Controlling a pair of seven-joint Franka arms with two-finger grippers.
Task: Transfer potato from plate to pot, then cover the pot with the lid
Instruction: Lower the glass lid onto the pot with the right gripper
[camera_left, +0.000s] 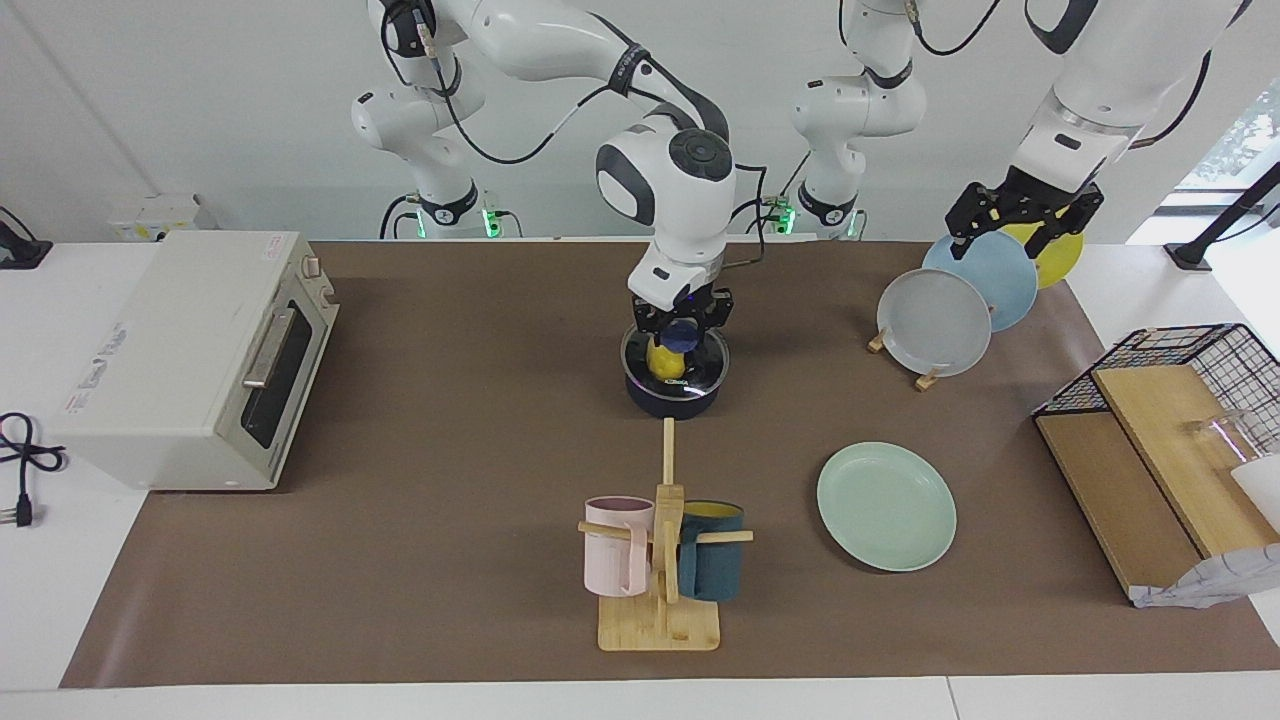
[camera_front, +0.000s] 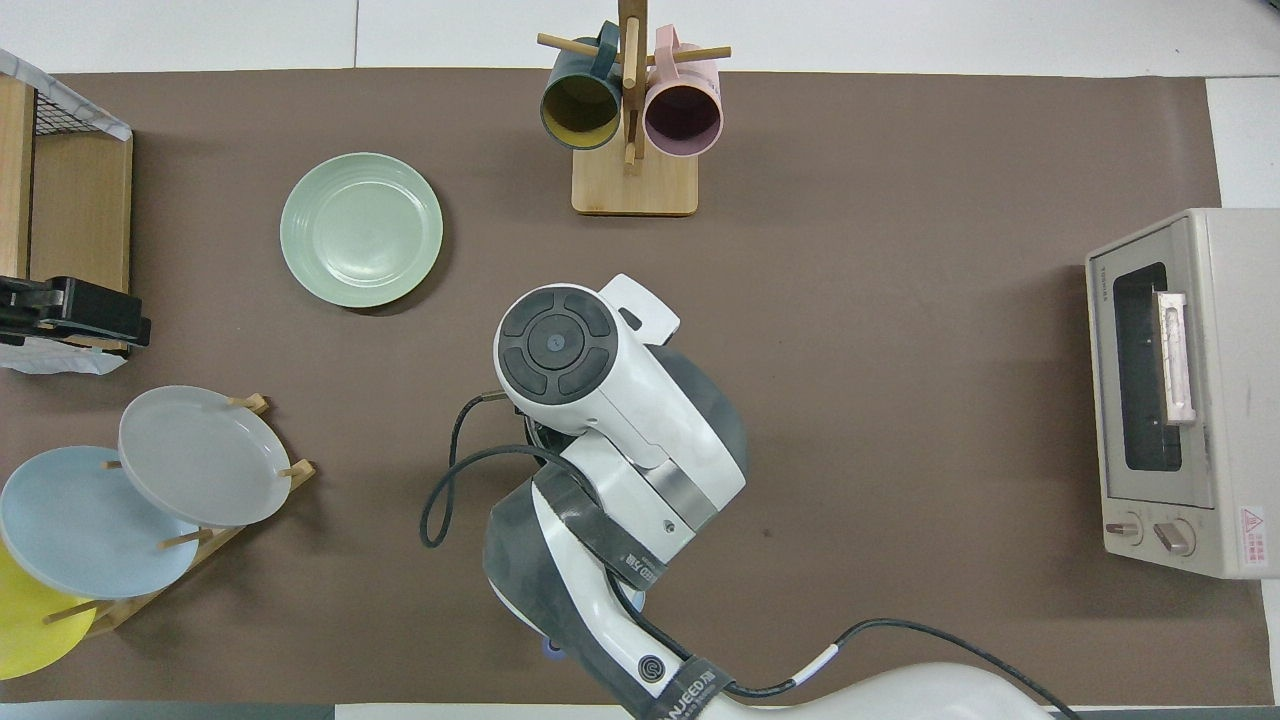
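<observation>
Blue knob of the glass lid (camera_left: 675, 362) clamped between the closed fingers of the right gripper (camera_left: 680, 322), directly beneath the wrist. The lid sits on the navy pot (camera_left: 672, 398); the yellow potato (camera_left: 660, 359) lies inside, visible through the glass. The mint-green plate (camera_left: 886, 506) lies bare toward the left arm's end. The left gripper (camera_left: 1022, 212), jaws spread, hangs over the upright plates (camera_left: 935, 320).

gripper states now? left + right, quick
Left gripper: open, holding nothing, up over the upright plates.
Right gripper: shut on the lid knob, lid on the pot.
</observation>
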